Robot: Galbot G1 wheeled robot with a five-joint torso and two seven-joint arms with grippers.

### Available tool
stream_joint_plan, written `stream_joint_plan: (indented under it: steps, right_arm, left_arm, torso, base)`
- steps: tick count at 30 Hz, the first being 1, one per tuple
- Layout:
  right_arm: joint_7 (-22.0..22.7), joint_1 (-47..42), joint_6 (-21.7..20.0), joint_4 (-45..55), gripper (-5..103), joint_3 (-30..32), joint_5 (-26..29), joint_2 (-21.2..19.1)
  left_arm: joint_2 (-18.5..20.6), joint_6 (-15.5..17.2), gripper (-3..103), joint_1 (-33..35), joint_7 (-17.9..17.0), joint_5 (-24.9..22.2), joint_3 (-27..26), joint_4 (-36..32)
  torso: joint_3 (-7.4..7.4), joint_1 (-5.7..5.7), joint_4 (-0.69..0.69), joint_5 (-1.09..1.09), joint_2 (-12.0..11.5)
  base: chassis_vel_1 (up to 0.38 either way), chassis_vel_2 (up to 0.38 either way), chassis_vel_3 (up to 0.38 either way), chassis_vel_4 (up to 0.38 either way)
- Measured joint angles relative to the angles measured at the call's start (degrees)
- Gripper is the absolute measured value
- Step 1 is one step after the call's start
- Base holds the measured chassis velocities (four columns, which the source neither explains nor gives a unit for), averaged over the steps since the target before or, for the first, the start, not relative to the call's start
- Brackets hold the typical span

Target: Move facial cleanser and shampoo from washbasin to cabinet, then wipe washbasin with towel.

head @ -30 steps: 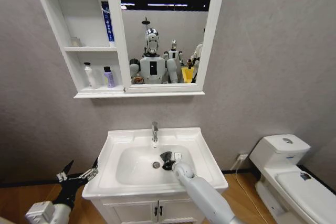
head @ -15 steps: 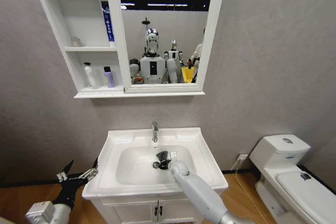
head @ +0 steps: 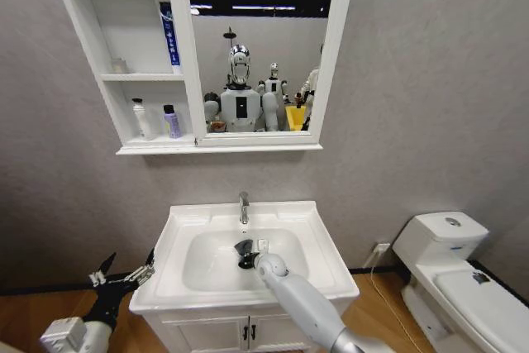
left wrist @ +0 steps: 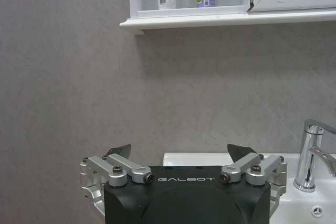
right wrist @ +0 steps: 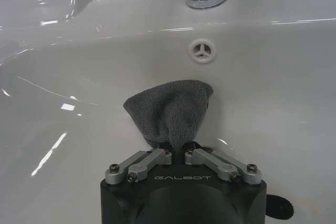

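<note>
Looking from the head, the right gripper (head: 245,252) presses the towel (head: 243,249) into the washbasin (head: 318,241) bowl near its back wall, farther to the left than a second ago. Its wrist camera shows fingers clamped on the towel (right wrist: 170,111), which bunches ahead toward the overflow hole (right wrist: 201,51). The left gripper (left wrist: 178,153) hangs wide open, empty, beside the basin's left edge.
</note>
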Motion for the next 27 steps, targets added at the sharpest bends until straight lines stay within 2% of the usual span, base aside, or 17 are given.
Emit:
stream_joint_plan:
  steps: [9,27]
  right_arm:
    - [-0.3,0.2,0.4,-2.8,6,0.1,-1.0,1.9]
    - [3.8,-2.9,-2.3,4.4,6,3.1,2.1,-6.2]
  left_arm:
    - [0.0,0.0,100,0.0,0.0,0.0,0.0,0.0]
    - [0.0,0.0,100,0.0,0.0,0.0,0.0,0.0]
  torso:
    - [0.00,0.00,0.00,0.01,0.0]
    - [0.00,0.00,-0.01,0.02,0.0]
  base:
    - [0.000,0.000,0.000,0.000]
    - [0.000,0.000,0.000,0.000]
